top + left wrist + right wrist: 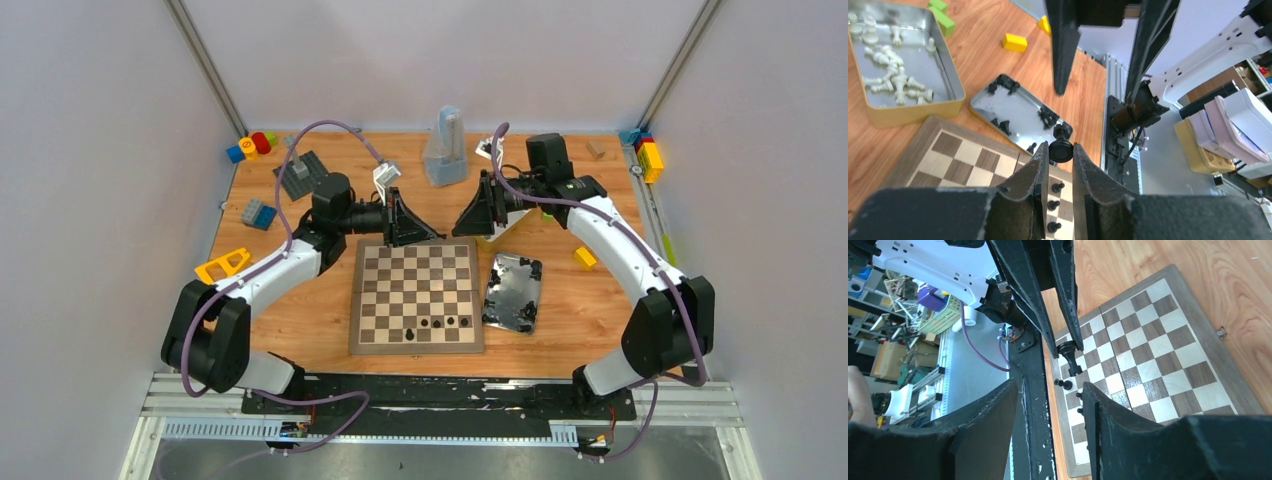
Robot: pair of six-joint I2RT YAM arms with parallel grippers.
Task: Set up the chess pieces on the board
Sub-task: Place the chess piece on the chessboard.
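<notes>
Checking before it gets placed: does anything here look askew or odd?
Yes. The black piece pinched in the left gripper lies sideways in the air, not upright like the standing pieces on the board.

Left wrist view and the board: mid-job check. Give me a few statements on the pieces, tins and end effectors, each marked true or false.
1. The left end effector grips a black chess piece. True.
2. The right end effector holds a white piece. False: its fingers stand apart with nothing between them.
3. The white pieces lie in the gold tin. True.
4. White pieces stand on the chessboard. False: only a few black pieces show on it, in its near rows.
5. The silver tin is empty. False: spare black pieces lie in it.
</notes>
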